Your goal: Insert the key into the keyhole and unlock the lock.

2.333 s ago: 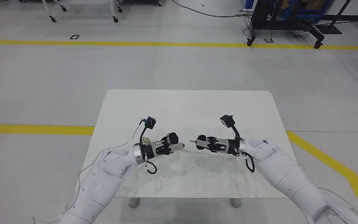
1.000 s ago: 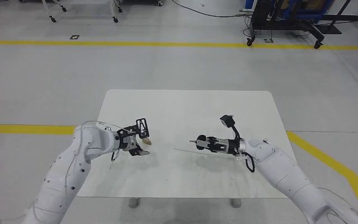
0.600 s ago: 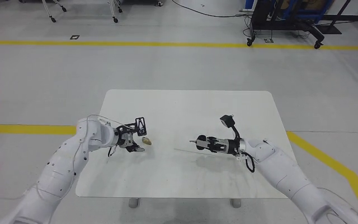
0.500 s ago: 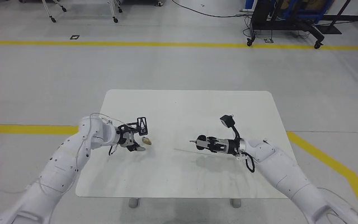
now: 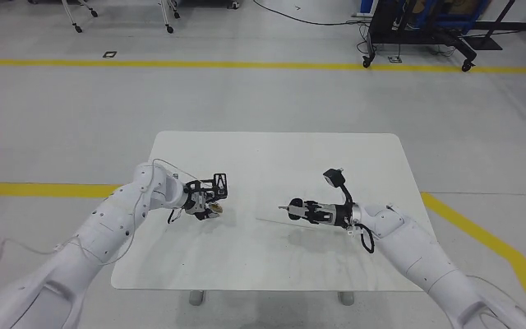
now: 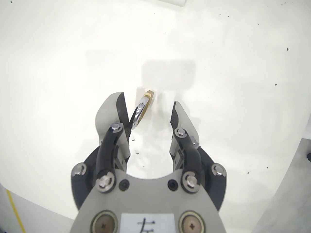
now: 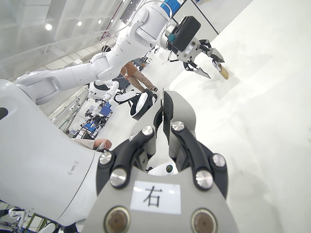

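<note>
A brass lock (image 6: pixel 142 106) is seen edge-on upon the white table (image 6: pixel 230 49), between the spread fingers of the left gripper (image 6: pixel 148 103) and touching one pad. The key (image 7: pixel 161 100) is pinched in the clenched right gripper (image 7: pixel 163 95), well apart from the lock. A white one-character label is fixed to each gripper.

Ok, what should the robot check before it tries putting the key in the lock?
1. Small brass padlock with silver shackle sits between the left jaws: ok.
2. Left jaws gripping it: not ok, they stand open.
3. Thin silver metal key pinched in shut right jaws: ok.
4. Key near padlock: not ok, apart over the white table.
5. Keyhole facing key: cannot tell.
</note>
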### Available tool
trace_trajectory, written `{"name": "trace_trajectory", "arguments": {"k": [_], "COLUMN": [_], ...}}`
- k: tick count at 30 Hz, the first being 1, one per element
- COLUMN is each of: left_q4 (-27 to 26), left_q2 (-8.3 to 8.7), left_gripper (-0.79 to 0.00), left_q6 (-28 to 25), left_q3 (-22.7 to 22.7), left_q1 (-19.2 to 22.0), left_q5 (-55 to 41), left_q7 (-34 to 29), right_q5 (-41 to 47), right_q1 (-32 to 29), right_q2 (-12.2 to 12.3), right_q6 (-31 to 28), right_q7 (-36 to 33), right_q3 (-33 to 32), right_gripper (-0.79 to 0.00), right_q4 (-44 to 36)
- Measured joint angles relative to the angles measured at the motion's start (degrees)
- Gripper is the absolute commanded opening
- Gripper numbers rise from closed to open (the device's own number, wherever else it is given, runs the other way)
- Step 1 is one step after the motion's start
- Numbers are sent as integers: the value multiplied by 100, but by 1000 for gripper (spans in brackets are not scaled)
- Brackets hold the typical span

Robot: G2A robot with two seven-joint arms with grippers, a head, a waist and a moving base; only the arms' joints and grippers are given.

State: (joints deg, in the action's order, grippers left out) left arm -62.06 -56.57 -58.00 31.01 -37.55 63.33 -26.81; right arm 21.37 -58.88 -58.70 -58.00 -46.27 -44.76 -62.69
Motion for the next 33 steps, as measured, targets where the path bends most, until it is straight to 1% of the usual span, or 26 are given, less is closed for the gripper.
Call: {"name": "trace_trajectory", "arguments": {"k": [1,2,3,9,13,25,26,28,29,30,33], "left_q4": [46,90,151,419,559,645,650,655,656,656,656], "left_q2": [-16,-31,-50,-122,-145,-166,-169,-178,-181,-184,-186], "left_gripper": [-628,-754,-785,-785,-785,-785,-739,-616,-576,-560,-548], "left_q6": [0,0,0,0,0,0,0,0,0,0,0], "left_q3": [-74,-138,-216,-507,-565,-704,-706,-708,-709,-711,-712], "left_q1": [43,82,134,334,418,535,538,543,543,542,538], "left_q5": [-30,-83,-153,-508,-808,-1162,-1178,-1207,-1217,-1228,-1253], "left_q7": [-19,-21,-22,-107,-64,-408,-430,-462,-468,-475,-503], "right_q5": [0,0,0,0,0,0,0,0,0,0,0], "right_q1": [0,0,0,0,0,0,0,0,0,0,0], "right_q2": [0,0,0,0,0,0,0,0,0,0,0], "right_q6": [0,0,0,0,0,0,0,0,0,0,0], "right_q7": [0,0,0,0,0,0,0,0,0,0,0], "right_q3": [0,0,0,0,0,0,0,0,0,0,0], "right_gripper": [-785,-785,-785,-785,-785,-785,-785,-785,-785,-785,-785], "right_q4": [0,0,0,0,0,0,0,0,0,0,0]}}
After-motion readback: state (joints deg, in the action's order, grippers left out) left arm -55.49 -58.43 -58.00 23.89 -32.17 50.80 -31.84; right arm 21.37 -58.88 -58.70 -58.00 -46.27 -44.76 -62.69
